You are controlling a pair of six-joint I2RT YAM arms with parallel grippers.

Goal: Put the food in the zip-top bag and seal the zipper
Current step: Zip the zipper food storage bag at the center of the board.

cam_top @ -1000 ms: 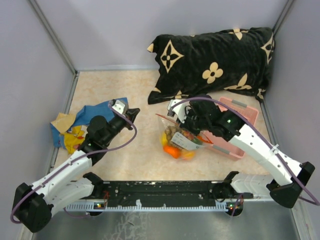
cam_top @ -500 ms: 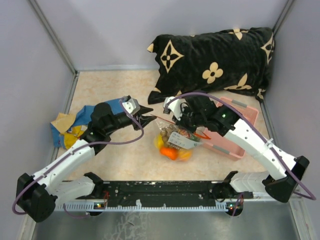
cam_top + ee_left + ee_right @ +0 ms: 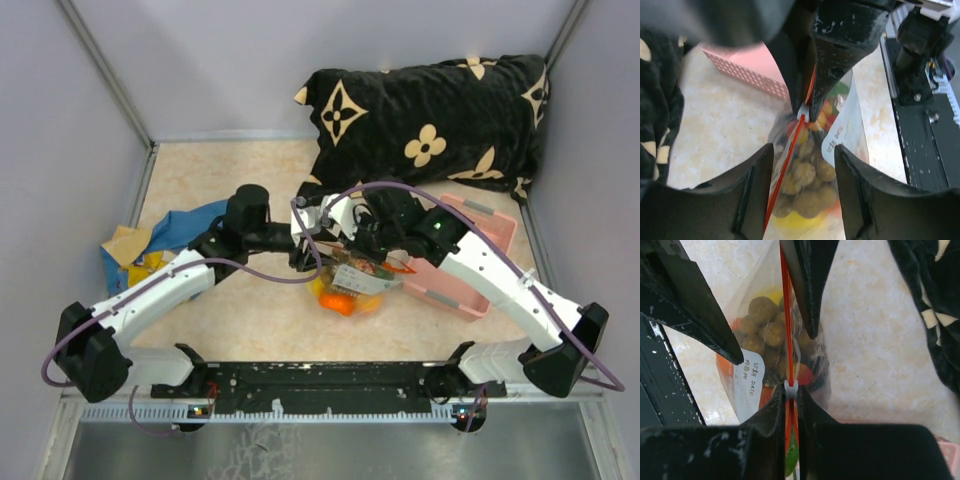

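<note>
Am seeing black flowered pillow (image 3: 430, 120) lying at far right corner, pink basket (image 3: 490, 240) sitting near right edge, blue cloth (image 3: 185, 222) bunching by left edge.

The bag (image 3: 816, 357) is clear glossy plastic film, its zipper (image 3: 788, 330) smooth orange-red plastic. The berries (image 3: 762, 310) look matt and bumpy; the pillow (image 3: 430, 120) is plush cloth.
</note>
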